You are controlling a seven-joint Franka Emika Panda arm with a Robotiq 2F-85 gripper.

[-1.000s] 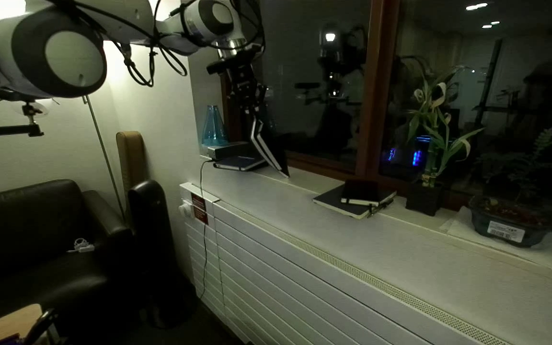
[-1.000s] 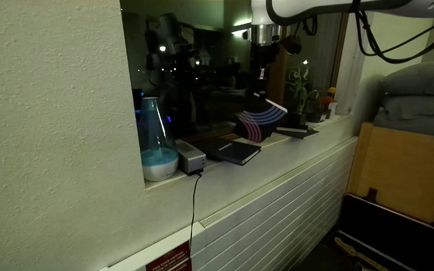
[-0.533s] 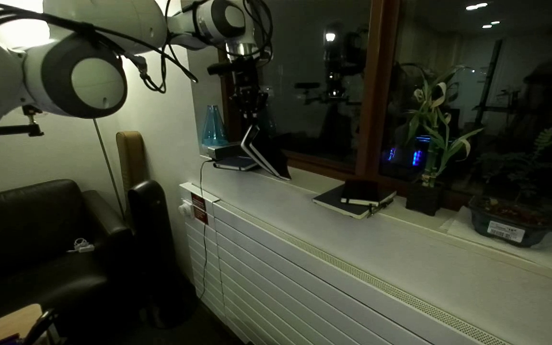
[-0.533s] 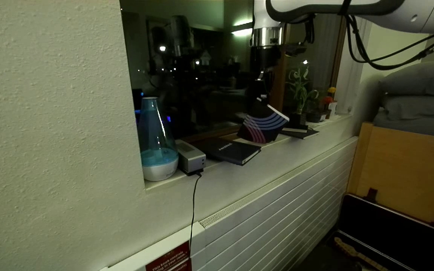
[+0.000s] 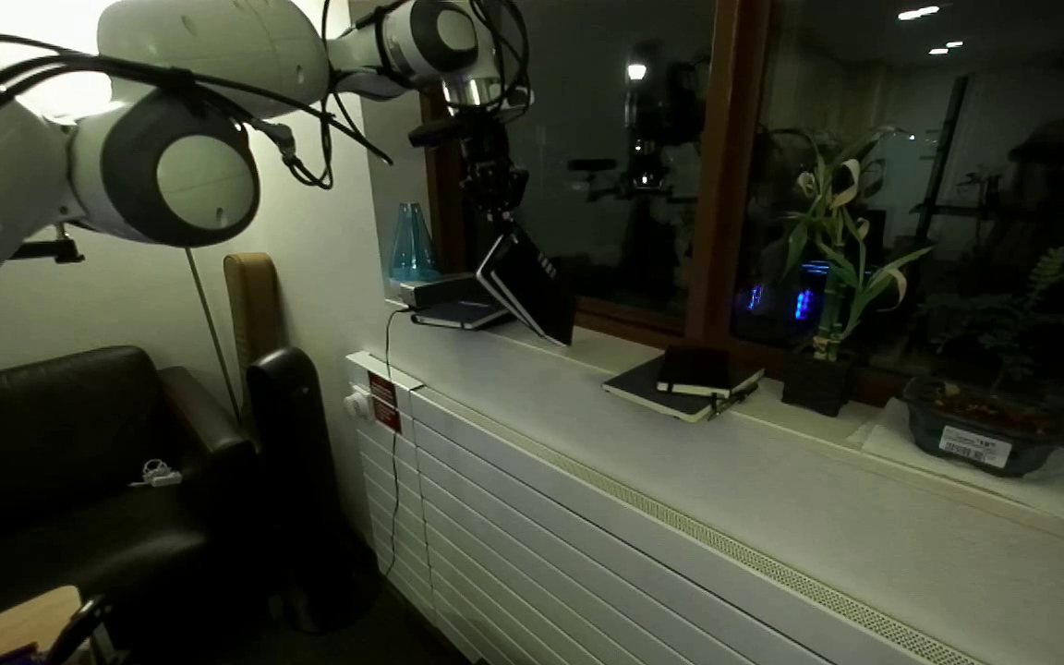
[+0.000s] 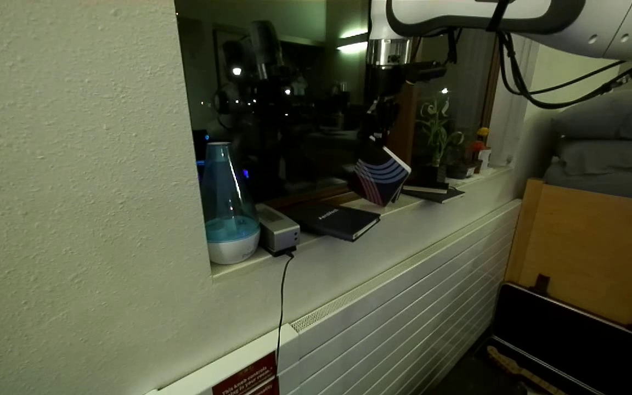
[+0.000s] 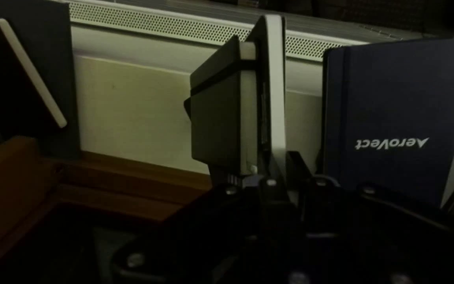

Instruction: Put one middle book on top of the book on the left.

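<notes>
My gripper (image 7: 286,169) is shut on the edge of a thin black book (image 7: 276,79) with a white page edge. In an exterior view this striped book (image 6: 384,175) hangs tilted, with blue and pink arcs on its cover. A smaller dark notebook with an elastic band (image 7: 223,106) stands tilted beside it, outside the fingers; whether it rests on the held book I cannot tell. The left book (image 7: 396,110), dark blue with "AeroVect" on it, lies flat on the sill in both exterior views (image 5: 463,314) (image 6: 343,219). Whether the held book touches the sill is unclear.
Two stacked dark books (image 5: 680,383) lie farther right on the white sill (image 5: 578,369). A grey box (image 6: 278,227) and a blue humidifier (image 6: 232,219) stand beyond the left book. The window runs close behind, and potted plants (image 5: 818,383) stand at the right.
The gripper has shifted slightly right, in the exterior view with the sofa, and turned with the held book, so more of a dark cover shows. The left book and right stack have not moved.
</notes>
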